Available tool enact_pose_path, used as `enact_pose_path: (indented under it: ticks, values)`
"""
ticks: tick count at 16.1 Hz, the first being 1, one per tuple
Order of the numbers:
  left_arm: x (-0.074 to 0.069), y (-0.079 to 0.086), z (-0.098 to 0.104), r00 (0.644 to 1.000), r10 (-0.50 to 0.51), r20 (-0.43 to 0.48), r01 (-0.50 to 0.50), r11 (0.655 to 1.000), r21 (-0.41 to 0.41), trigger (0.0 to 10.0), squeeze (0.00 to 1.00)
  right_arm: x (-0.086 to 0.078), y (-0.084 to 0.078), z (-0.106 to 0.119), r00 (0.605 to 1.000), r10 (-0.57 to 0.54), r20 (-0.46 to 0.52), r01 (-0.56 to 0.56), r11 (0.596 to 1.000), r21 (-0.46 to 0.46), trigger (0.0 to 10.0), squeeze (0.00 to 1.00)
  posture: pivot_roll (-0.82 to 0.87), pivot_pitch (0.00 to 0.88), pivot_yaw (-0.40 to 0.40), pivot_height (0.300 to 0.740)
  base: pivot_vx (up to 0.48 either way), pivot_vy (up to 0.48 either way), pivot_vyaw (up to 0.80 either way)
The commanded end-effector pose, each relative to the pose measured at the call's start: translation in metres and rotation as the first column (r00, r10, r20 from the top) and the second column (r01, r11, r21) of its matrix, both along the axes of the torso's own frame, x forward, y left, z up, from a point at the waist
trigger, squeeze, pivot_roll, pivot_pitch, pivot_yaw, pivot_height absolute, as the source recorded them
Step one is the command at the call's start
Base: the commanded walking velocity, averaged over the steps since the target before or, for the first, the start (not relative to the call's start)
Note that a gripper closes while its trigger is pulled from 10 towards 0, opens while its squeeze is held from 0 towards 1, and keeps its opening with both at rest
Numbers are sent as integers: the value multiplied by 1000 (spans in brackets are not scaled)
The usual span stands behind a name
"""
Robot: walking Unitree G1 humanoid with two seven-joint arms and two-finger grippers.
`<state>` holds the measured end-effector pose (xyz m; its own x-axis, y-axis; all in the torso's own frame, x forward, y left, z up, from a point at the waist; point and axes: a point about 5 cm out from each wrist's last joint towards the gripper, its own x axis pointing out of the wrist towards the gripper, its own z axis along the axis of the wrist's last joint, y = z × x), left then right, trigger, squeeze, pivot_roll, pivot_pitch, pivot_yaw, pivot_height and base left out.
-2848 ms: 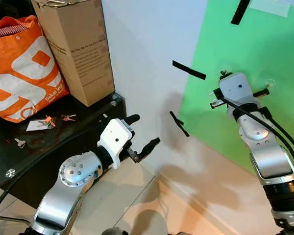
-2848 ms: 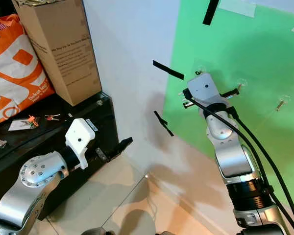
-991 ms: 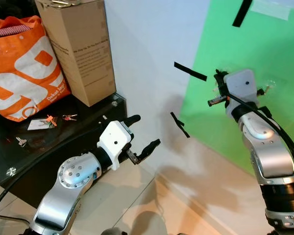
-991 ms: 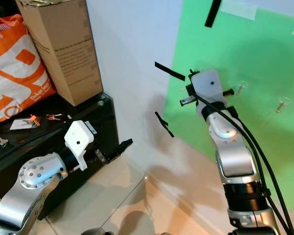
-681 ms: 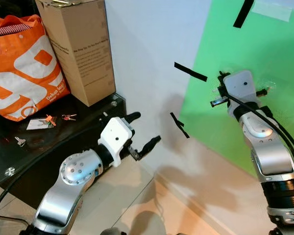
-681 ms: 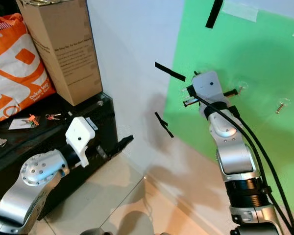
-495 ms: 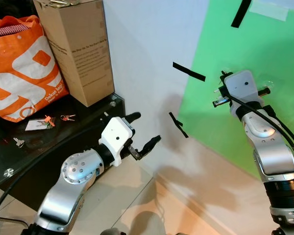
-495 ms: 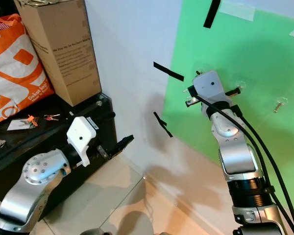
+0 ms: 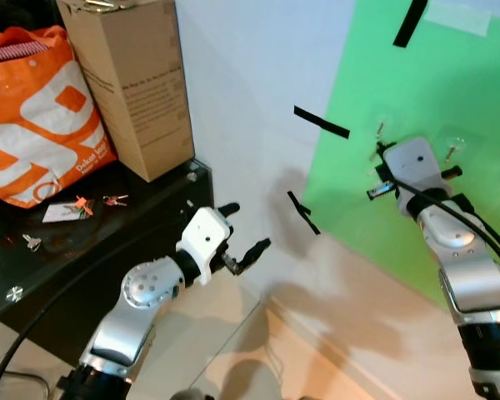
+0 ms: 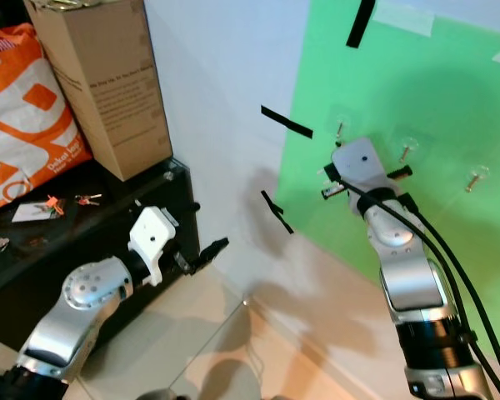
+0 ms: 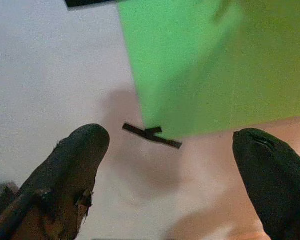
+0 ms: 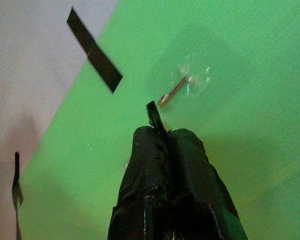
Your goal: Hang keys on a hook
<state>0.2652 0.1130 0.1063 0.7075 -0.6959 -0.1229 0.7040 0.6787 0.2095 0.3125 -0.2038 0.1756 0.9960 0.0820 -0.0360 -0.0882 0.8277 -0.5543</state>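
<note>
Against the green sheet (image 10: 450, 100) on the far wall, the right gripper (image 12: 162, 131) pinches a thin dark key (image 12: 153, 116) between closed fingers, its tip just below a clear hook (image 12: 177, 86). Two more hooks (image 10: 407, 148) sit to the right. Lower left, the left gripper (image 9: 243, 232) hangs with fingers spread beside a black table (image 9: 108, 242) bearing loose keys (image 9: 83, 204), a bag (image 9: 33, 117) and a box (image 9: 137, 83).
</note>
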Motion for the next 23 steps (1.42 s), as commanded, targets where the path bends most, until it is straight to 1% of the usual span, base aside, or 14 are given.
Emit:
enact_pose_path:
  ticks: [1,4,5,7,8,10,12,13,14,15,16,17,19,23]
  values:
    - [3,1,-4,1000,-3,5,3,1000,18,10000,0,0,2,1,1000,1,-3,-1,1000,-8,10000,0,-17,0,-38,740,0,0,0]
    - [5,-6,-38,999,11,-37,-9,999,42,10000,0,-1,-1,-2,1000,-18,-9,18,1000,1,10000,0,-13,2,-40,740,0,0,0]
    - [5,-23,-58,998,16,-66,-13,998,57,10000,0,-2,-1,1,1000,-12,5,11,999,45,10000,0,-13,3,-39,740,0,0,0]
    - [5,-43,-69,997,13,-79,-8,998,67,10000,0,-2,-1,4,1000,-18,24,16,997,78,10000,0,-14,3,-38,740,0,0,0]
    - [3,-68,-74,996,6,-88,1,997,71,10000,0,-2,-2,7,999,-30,41,26,996,87,10000,0,-14,3,-37,740,0,0,0]
    - [5,-120,-63,996,60,-70,-62,998,-18,10000,0,-1,-5,13,995,-54,80,47,995,85,10000,0,-17,0,-36,740,0,0,0]
    - [15,-145,-47,985,160,-61,-165,983,-78,10000,0,-3,-8,14,995,-61,81,54,995,86,10000,0,-17,0,-35,740,0,0,0]
    - [17,-144,-46,984,171,-53,-174,982,-66,10000,0,-4,-9,13,995,-65,81,58,994,88,10000,0,-19,0,-34,740,0,0,0]
    - [39,-90,-16,970,241,43,-234,964,-124,10000,0,-5,-11,12,994,-73,80,66,994,86,10000,0,-20,0,-29,740,0,0,0]
    - [35,11,41,934,280,222,-261,959,-111,10000,0,-7,-16,11,993,-89,78,83,993,87,10000,0,-18,0,-27,740,0,0,0]
    - [28,34,60,922,265,281,-249,964,-91,10000,0,-7,-17,10,993,-94,77,87,992,87,10000,0,-17,0,-27,740,0,0,0]
    - [19,54,81,943,173,283,-151,984,-99,10000,0,-7,-18,9,992,-103,74,97,992,86,10000,0,-18,0,-28,740,0,0,0]
    - [6,67,92,971,0,241,23,995,-93,10000,0,-5,-15,11,993,-85,80,78,994,81,10000,0,-16,0,-30,740,0,0,0]
    - [0,81,90,992,-78,97,74,996,44,10000,0,-1,-5,14,995,-28,94,22,997,72,10000,0,-15,0,-32,740,0,0,0]
